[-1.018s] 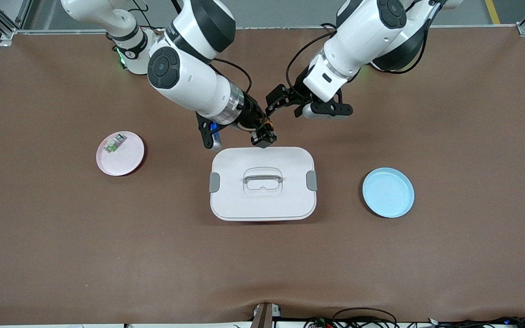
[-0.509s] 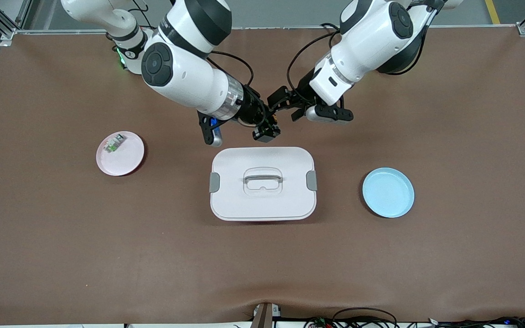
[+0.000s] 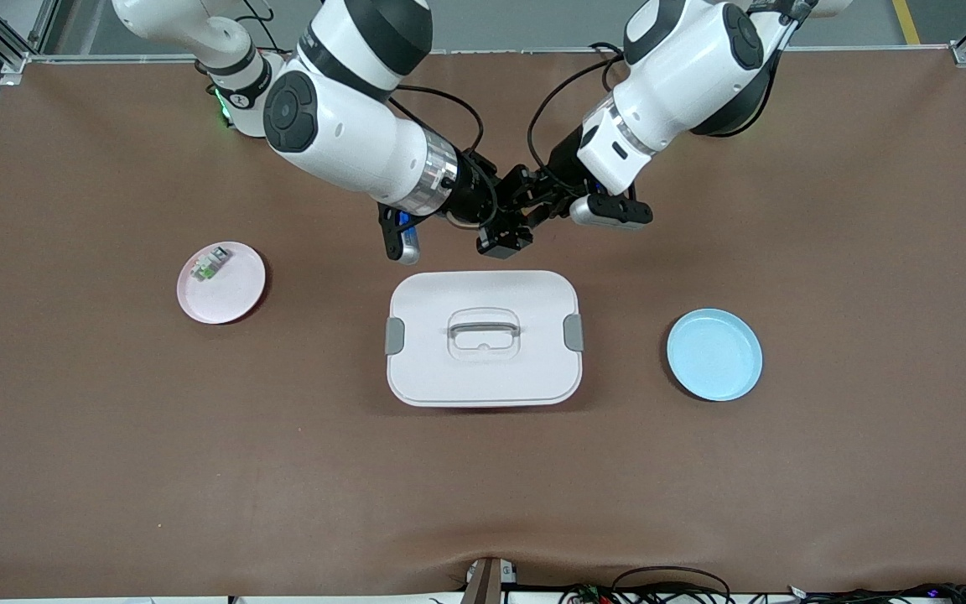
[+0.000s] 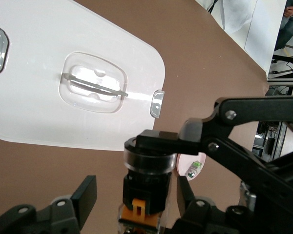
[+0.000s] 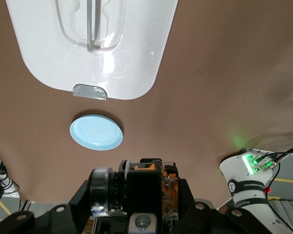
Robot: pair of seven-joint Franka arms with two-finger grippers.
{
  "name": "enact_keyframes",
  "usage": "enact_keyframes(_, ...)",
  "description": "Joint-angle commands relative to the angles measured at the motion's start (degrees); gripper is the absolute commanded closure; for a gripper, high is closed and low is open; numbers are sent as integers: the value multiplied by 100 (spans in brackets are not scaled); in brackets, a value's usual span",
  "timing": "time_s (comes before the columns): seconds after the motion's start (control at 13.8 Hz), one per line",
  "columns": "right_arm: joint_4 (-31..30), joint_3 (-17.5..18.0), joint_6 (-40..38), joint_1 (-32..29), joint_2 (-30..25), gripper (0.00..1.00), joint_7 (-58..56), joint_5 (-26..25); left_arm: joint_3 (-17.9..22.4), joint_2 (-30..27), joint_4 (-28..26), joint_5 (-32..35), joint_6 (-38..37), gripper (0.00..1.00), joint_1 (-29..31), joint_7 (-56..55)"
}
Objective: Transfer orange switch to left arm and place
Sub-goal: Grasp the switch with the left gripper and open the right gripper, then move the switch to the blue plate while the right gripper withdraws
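Note:
The orange switch (image 3: pixel 503 242), a small black cylinder with orange marks, hangs in the air with my right gripper (image 3: pixel 495 231) shut on it. Both grippers are over the table strip between the white box (image 3: pixel 483 369) and the robots' bases. My left gripper (image 3: pixel 525 210) has met it there. In the left wrist view the switch (image 4: pixel 144 195) sits between the left gripper's (image 4: pixel 136 192) open fingers (image 4: pixel 85 192), with a gap showing on one side. In the right wrist view the switch (image 5: pixel 151 185) fills the right gripper (image 5: pixel 136 195).
A pink plate (image 3: pixel 231 298) holding a small green-and-silver part (image 3: pixel 209 264) lies toward the right arm's end. A blue plate (image 3: pixel 714 354) lies toward the left arm's end. The box's lid has a grey handle (image 3: pixel 483 329) and grey clips.
The right gripper carried the switch a little toward the left arm's end. The left gripper came in to meet it, and its fingers now flank the switch and have narrowed.

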Motion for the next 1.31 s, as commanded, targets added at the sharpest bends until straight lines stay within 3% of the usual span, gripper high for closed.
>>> enact_keyframes(0.0,447,-12,48,38,308,100,154,138,-50,-98,-92,-182,76,45,-8,107)
enact_keyframes(0.15,447,-12,56,38,334,100,163,138,-42,-98,-92,-182,49,65,10,124)
enact_keyframes(0.29,447,-12,56,38,343,100,154,138,-42,-142,-92,-165,14,100,53,404)
enact_keyframes(0.58,447,-12,109,38,431,100,328,147,-6,-116,-74,-60,-12,100,237,861)
enact_keyframes(0.65,447,-21,127,46,431,76,338,147,2,-116,-91,-59,-73,100,299,1115)
enact_keyframes(0.73,447,-12,162,46,431,1,408,147,2,-115,-48,-50,-300,100,430,1274)
enact_keyframes(1.24,447,-56,127,-67,413,0,-240,51,11,-54,470,1415,-1768,100,1450,1899)
